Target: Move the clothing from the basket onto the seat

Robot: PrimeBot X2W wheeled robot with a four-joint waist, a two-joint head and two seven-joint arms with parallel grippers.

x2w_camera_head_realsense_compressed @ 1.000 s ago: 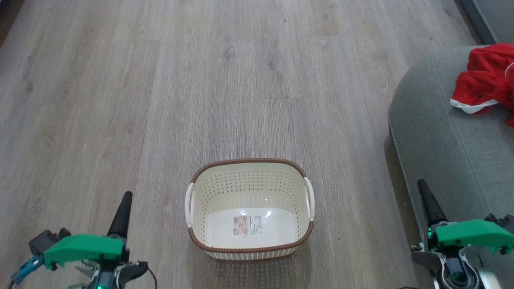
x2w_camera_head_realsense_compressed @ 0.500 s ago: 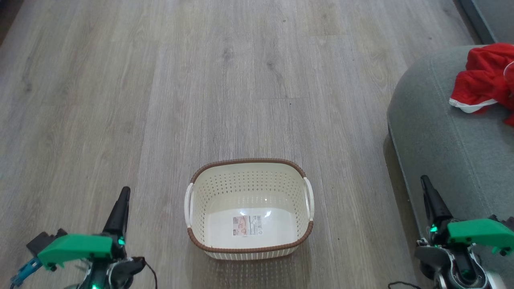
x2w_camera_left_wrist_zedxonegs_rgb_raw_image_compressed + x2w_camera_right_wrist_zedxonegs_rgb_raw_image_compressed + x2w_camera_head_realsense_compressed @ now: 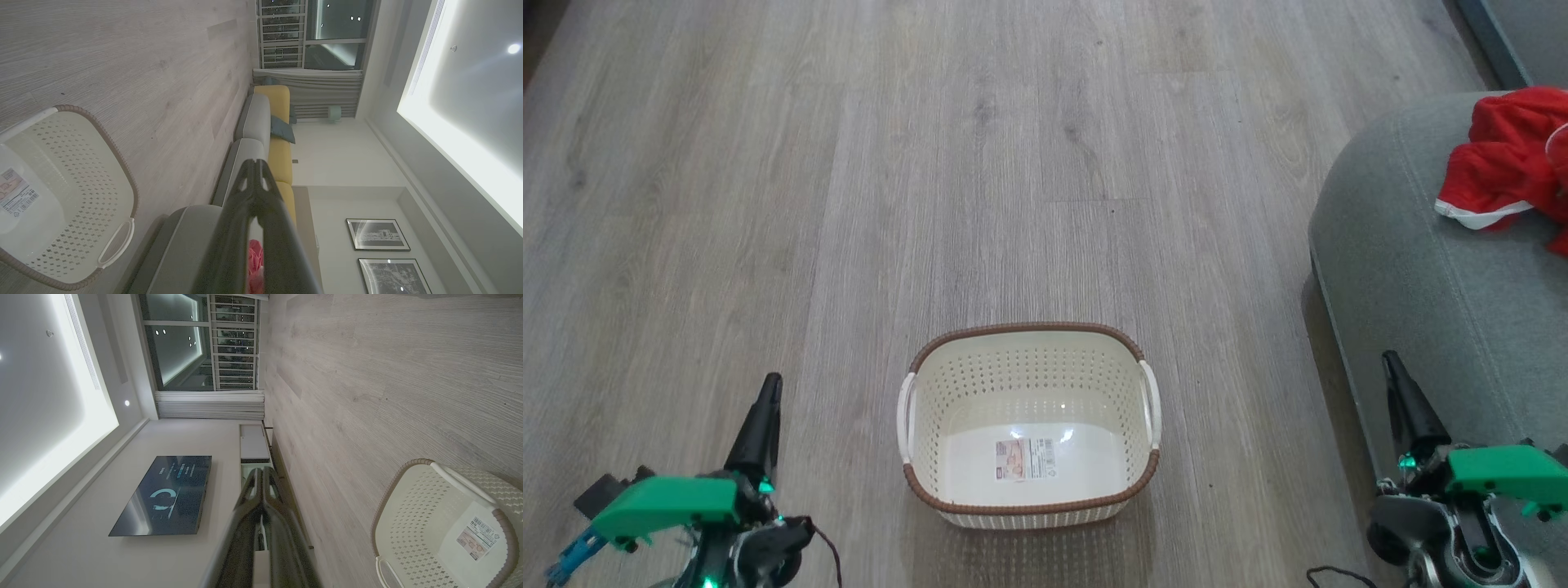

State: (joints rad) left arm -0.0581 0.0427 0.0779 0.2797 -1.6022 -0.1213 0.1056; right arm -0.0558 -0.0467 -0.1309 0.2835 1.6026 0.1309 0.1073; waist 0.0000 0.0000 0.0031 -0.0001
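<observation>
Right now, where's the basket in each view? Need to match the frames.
Head view: basket at lower centre, whole.
Left wrist view: basket at lower left, cut by the left edge.
Right wrist view: basket in the lower right corner.
Shared landmark: the sticker inside it, seen in all three.

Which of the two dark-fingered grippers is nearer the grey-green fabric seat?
The right gripper, close beside the seat; the left gripper sits on the far side of the cream plastic basket.

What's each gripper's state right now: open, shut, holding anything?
Left gripper: shut, holding nothing.
Right gripper: shut, holding nothing.
</observation>
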